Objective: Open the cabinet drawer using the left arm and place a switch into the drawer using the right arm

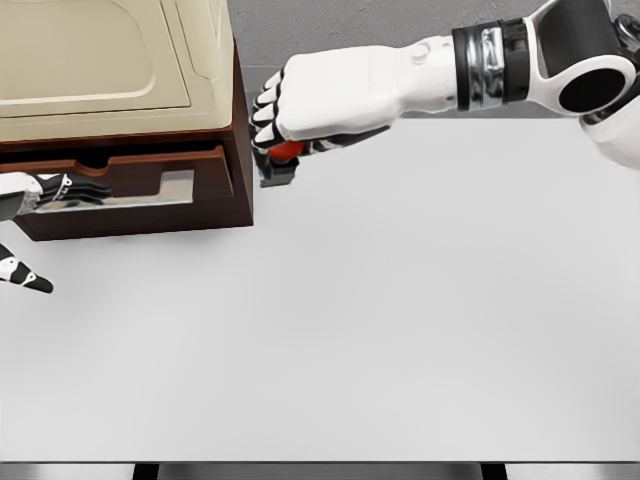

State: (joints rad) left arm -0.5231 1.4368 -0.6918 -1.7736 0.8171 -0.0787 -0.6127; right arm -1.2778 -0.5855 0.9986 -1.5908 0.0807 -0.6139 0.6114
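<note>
at far left the left hand, mostly cut off, hooks its fingers in the drawer, keeping it pulled out of the cabinet. beside the cabinet's right side, the right hand clenches the switch above the table; its red button and part of its dark base show.

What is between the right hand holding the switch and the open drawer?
In the head view, the cabinet's brown side wall separates the right hand and switch from the drawer.
</note>
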